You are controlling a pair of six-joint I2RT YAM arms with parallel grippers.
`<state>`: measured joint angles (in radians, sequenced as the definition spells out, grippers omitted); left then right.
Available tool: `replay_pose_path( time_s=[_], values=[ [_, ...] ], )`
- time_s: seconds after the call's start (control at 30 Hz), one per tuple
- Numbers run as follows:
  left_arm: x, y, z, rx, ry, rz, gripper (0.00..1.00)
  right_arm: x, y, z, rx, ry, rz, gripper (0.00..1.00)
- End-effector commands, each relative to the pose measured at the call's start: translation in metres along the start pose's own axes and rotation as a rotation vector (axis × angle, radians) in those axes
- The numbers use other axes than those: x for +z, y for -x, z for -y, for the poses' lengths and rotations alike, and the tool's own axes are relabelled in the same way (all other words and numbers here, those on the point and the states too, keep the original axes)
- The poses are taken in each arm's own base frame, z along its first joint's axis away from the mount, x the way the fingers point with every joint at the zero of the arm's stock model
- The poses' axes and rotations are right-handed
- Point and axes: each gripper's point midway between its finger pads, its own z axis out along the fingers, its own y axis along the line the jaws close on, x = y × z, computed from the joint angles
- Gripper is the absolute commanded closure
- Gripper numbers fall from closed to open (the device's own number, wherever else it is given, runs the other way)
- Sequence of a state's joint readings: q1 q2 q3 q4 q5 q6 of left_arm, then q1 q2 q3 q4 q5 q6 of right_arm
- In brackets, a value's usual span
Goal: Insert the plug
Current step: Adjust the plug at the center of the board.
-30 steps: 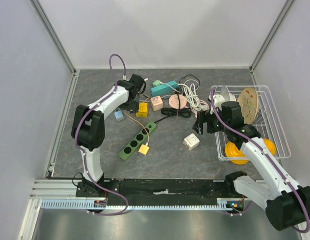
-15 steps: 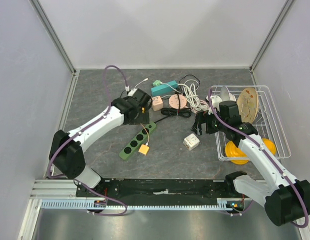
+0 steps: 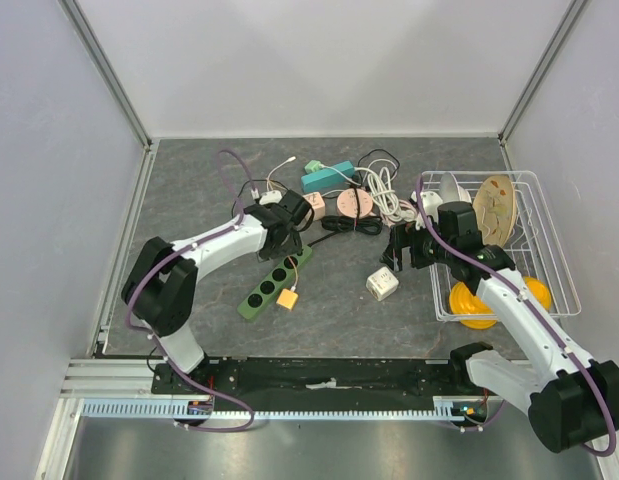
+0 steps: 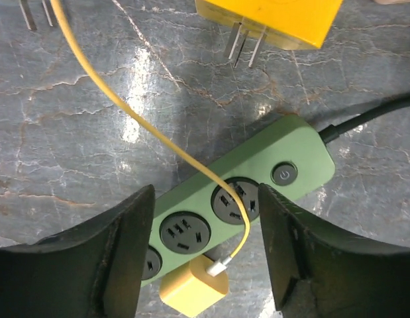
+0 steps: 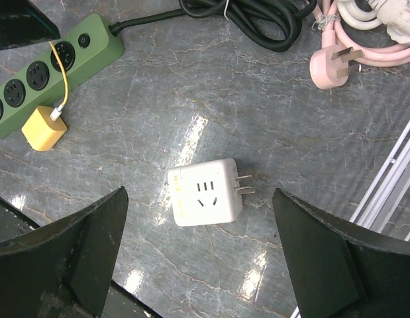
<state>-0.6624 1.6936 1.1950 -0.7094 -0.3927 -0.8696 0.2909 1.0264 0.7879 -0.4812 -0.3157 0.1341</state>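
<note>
A green power strip [image 3: 274,284] lies on the table left of centre; in the left wrist view [image 4: 244,199] several round sockets show empty. A small yellow charger [image 4: 193,289] on a yellow cable [image 4: 125,112] lies beside the strip's edge, also seen from above [image 3: 287,298]. A larger yellow plug [image 4: 267,20] with bare prongs lies just beyond the strip. My left gripper [image 3: 286,240] is open and empty above the strip's switch end [image 4: 205,255]. A white cube adapter [image 5: 205,192] lies on its side under my open, empty right gripper [image 5: 201,258], and shows from above [image 3: 382,286].
A wire basket [image 3: 549,245] with yellow bowls [image 3: 477,303] and a wooden plate stands at the right. A coiled black cable [image 5: 244,16], pink plug [image 5: 334,66], teal strip [image 3: 327,177], pink disc [image 3: 354,203] and pink cube [image 3: 312,205] crowd the back.
My left arm has swung from the back left clutter toward me, and its gripper now hangs over the green strip's switch end. The right arm has barely moved.
</note>
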Motion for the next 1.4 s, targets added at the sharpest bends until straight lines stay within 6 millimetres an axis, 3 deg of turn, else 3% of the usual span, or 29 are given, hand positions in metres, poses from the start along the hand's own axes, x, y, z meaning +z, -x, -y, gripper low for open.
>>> replay_pose_path(
  time_s=[0.0,0.07,0.17,0.23,0.3,0.5,0.57,0.67,0.8,0.93,1.0,1.13,1.23,1.27,1.37],
  values=[
    [0.009,0.017,0.011,-0.108,0.014,0.067,0.36,-0.005,0.008,-0.007,-0.032,0.025,0.038,0.02],
    [0.011,0.017,0.010,-0.109,0.020,0.070,0.45,-0.005,0.007,-0.006,-0.033,0.025,0.037,0.02],
    [0.005,0.020,0.011,-0.099,0.006,0.077,0.81,-0.006,0.007,-0.006,-0.033,0.025,0.037,0.02],
    [-0.006,0.024,0.011,-0.095,-0.018,0.086,0.97,-0.007,0.006,-0.007,-0.035,0.026,0.040,0.02],
    [-0.015,0.024,0.006,-0.080,-0.024,0.086,0.98,-0.008,0.007,-0.007,-0.037,0.027,0.044,0.02],
    [-0.078,0.037,-0.017,-0.056,-0.107,0.133,0.98,-0.009,0.007,-0.007,-0.038,0.026,0.047,0.02],
    [-0.104,0.042,-0.031,-0.044,-0.123,0.160,0.98,-0.010,0.007,-0.007,-0.038,0.024,0.049,0.02],
    [-0.125,0.051,-0.063,-0.029,-0.060,0.202,0.98,-0.009,0.007,-0.006,-0.024,0.017,0.049,0.02],
    [-0.136,0.081,-0.105,-0.027,0.064,0.310,0.98,-0.007,0.008,-0.005,0.000,0.005,0.046,0.02],
    [-0.123,0.118,-0.119,-0.032,0.125,0.365,0.98,-0.008,0.010,-0.007,0.008,0.014,0.054,0.02],
    [-0.113,0.137,-0.112,-0.013,0.120,0.399,0.98,-0.010,0.011,-0.008,0.009,0.018,0.067,0.02],
    [-0.066,0.160,-0.097,0.060,0.187,0.378,0.96,-0.009,0.010,-0.007,0.026,0.007,0.072,0.02],
    [-0.048,0.180,-0.093,0.092,0.249,0.383,0.94,-0.008,0.008,-0.008,0.041,0.016,0.061,0.02],
    [-0.025,0.178,-0.091,0.120,0.283,0.343,0.94,-0.007,0.007,-0.007,0.047,0.013,0.058,0.02],
    [-0.006,0.191,-0.083,0.150,0.310,0.326,0.88,-0.006,0.003,-0.006,0.078,0.003,0.045,0.02]
  ],
)
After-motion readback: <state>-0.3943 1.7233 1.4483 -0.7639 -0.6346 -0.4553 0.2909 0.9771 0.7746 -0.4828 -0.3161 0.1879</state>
